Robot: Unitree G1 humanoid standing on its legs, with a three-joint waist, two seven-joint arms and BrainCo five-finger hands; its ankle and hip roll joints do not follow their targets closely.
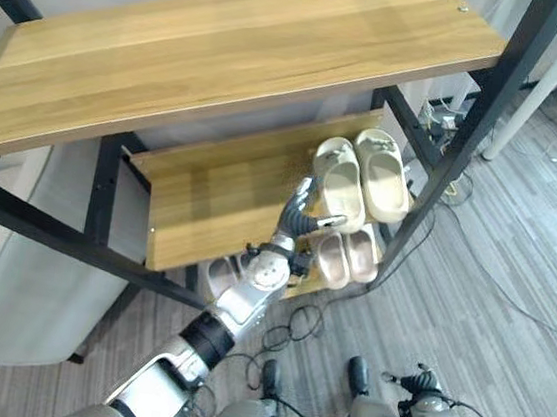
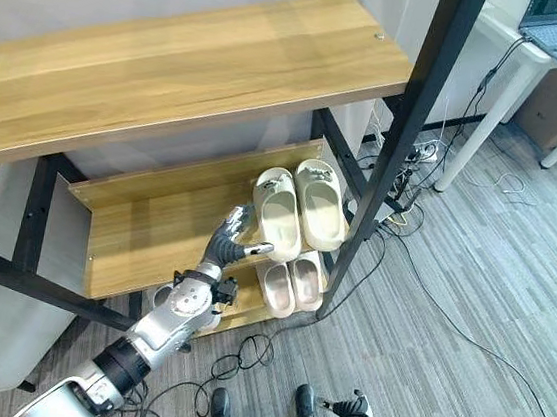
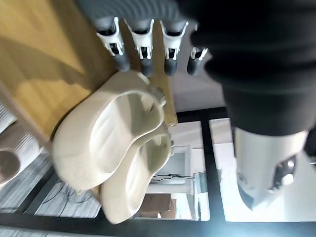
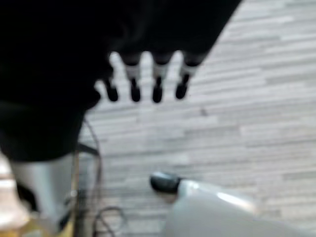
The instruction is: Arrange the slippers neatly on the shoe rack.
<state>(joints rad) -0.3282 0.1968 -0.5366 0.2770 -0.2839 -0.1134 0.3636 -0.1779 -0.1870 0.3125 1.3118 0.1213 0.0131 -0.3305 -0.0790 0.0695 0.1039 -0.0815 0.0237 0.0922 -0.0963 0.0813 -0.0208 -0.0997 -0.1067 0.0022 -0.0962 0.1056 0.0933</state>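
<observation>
You have four cream slippers in sight, in two pairs, and a third pair partly hidden behind your left wrist. The upper pair point(image 1: 362, 181) lies side by side on the middle shelf point(image 1: 219, 197) of the shoe rack point(image 2: 408, 133), at its right end by the black upright post. The lower pair point(image 2: 290, 283) sits on the bottom shelf, directly beneath the first pair and just past your left robot hand's wrist.

Your left robot hand point(image 1: 301, 216) is raised over the middle shelf, just left of the upper pair. Its fingers point(image 3: 143, 49) are straight and spread, with the thumb reaching toward the near slipper's heel; it grips nothing. From the left wrist view, the fingertips hang just above the edge of the nearer slipper, and you cannot tell whether they touch it.

Your right robot hand point(image 4: 143, 79) hangs low over the grey plank floor point(image 4: 247, 98), well away from the rack, fingers straight and relaxed, holding nothing.

One wide top shelf point(image 1: 225, 57) spans the rack above all three pairs.
</observation>
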